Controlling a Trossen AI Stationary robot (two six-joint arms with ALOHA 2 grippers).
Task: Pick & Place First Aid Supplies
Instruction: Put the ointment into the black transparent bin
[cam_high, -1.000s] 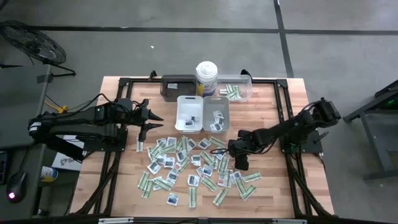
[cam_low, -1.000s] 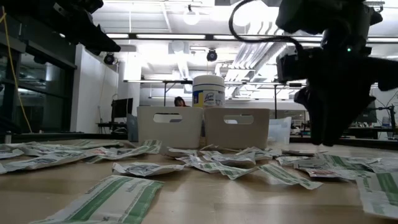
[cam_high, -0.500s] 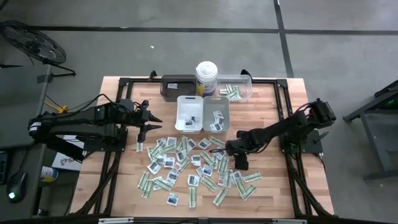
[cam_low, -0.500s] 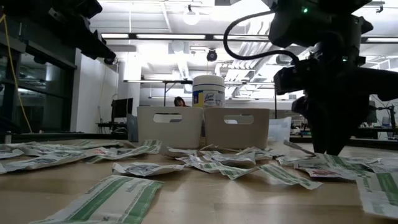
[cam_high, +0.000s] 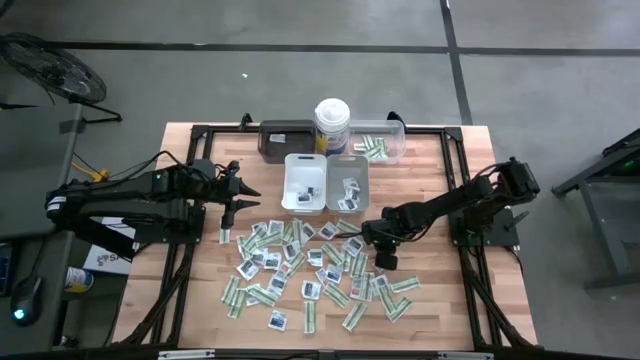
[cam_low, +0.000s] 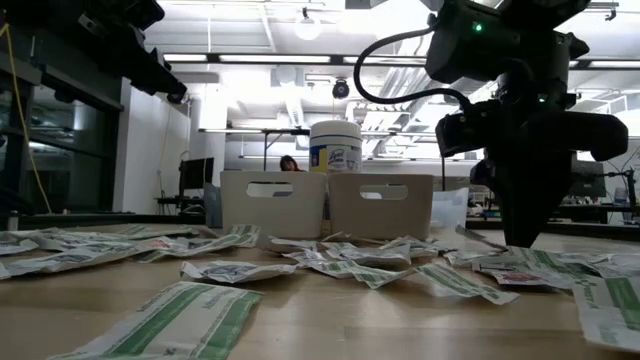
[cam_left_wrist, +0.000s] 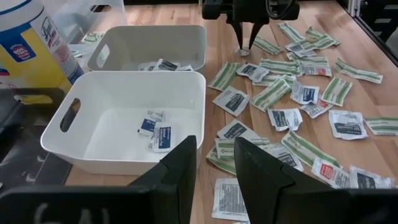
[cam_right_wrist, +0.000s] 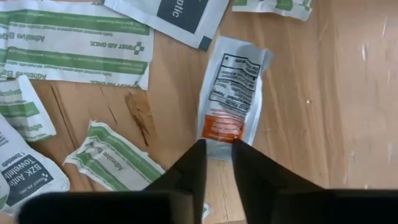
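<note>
Right pincer (cam_right_wrist: 216, 163) tipped down onto the tabletop (cam_high: 450, 290), fingers nearly together, pinching the near edge of an orange-marked white sachet (cam_right_wrist: 231, 93) lying flat among green-striped bandage strips (cam_right_wrist: 74, 45). Left pincer (cam_high: 236, 194) parked beside the white bins (cam_high: 325, 182), part open, empty. Other sachets (cam_high: 300, 270) scattered in front of the bins. Behind the bins, a wipes canister (cam_high: 331, 124). Beyond, bright ceiling-lit workshop.
</note>
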